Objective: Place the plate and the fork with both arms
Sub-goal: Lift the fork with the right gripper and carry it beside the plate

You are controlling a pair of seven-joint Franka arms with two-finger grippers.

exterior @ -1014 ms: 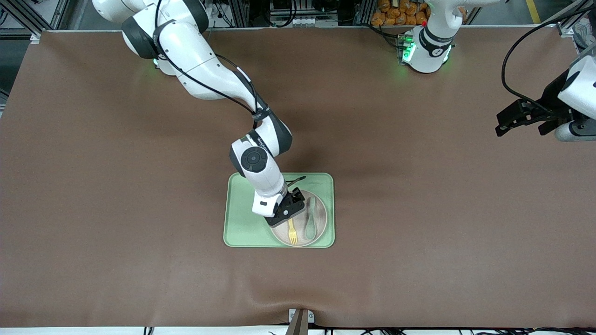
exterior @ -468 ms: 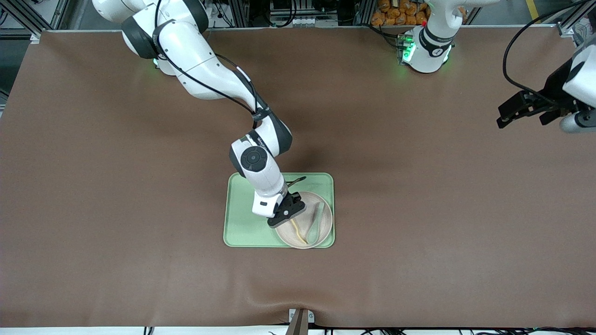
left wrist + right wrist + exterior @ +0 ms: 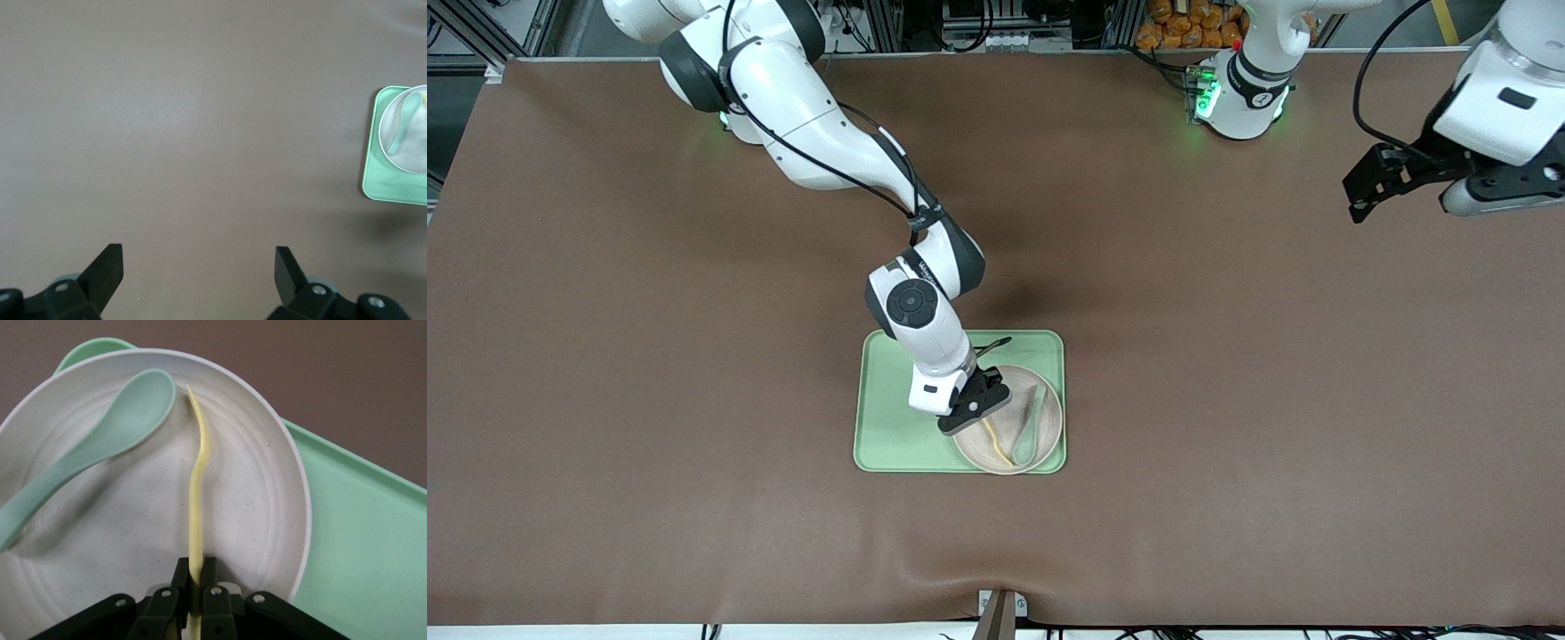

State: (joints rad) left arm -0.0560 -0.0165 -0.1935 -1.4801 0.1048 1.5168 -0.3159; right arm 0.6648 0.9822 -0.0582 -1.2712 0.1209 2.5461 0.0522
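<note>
In the front view, the right gripper [image 3: 976, 411] is low over the green tray [image 3: 889, 427], at the rim of the plate [image 3: 1040, 443], and its fingers are clenched on the handle of the fork [image 3: 997, 445]. The plate sits on the tray at the corner toward the left arm's end and nearer to the camera, and it looks tipped, with one edge raised where the gripper is. A grey-green spoon [image 3: 1032, 427] lies in the plate beside the fork. The left gripper [image 3: 1376, 181] hangs over the bare brown table [image 3: 649, 356] at the left arm's end, well apart from the tray, and this arm is moving. In the left wrist view the left gripper [image 3: 199, 270] has its two fingers spread wide with nothing between them, and only the tray [image 3: 373, 180] with the plate [image 3: 417, 143] and the spoon [image 3: 405, 127] shows at the edge. In the right wrist view the right gripper [image 3: 193, 587] pinches the thin fork [image 3: 198, 487] edge-on at its handle; the tines point to the bowl of the spoon [image 3: 100, 450], almost touching it, and the plate [image 3: 253, 513] is under both. The risk I see is this — the hold is narrow and on a slim, bent handle, so the fork can turn or slip when it is lifted. Also the fingers are very near the plate rim, so a lift may drag or tip the plate more, and the spoon can slide out.
</note>
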